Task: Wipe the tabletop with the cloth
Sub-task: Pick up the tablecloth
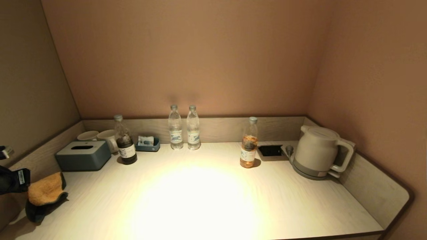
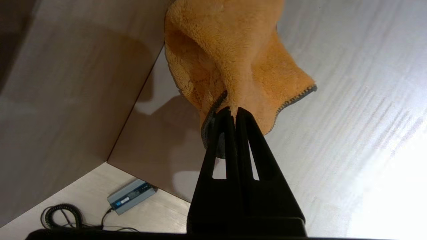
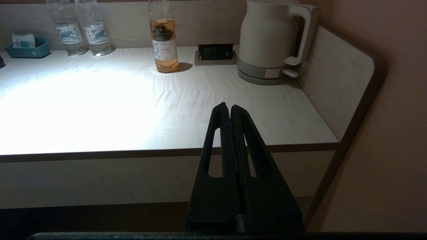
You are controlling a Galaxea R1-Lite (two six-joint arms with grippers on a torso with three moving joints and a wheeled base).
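The worktop [image 1: 206, 196] carries a kettle [image 1: 318, 151] at its far right corner. Far left of the kettle, near the front edge, the left tool [image 2: 233, 111] pinches the orange cloth [image 2: 230, 56]. A wide sweep could topple the tea bottle [image 1: 249, 143] left of the kettle. The right tool [image 3: 231, 107], closed and empty, hangs parked off the front edge.

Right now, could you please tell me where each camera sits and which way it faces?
Head view: high on the robot, looking down at the tabletop; the left arm shows at the left edge.
Left wrist view: behind the left tool, shut on the cloth at the table's edge.
Right wrist view: behind the shut right tool, off the front edge, facing the kettle.
Head and right wrist views share the kettle.
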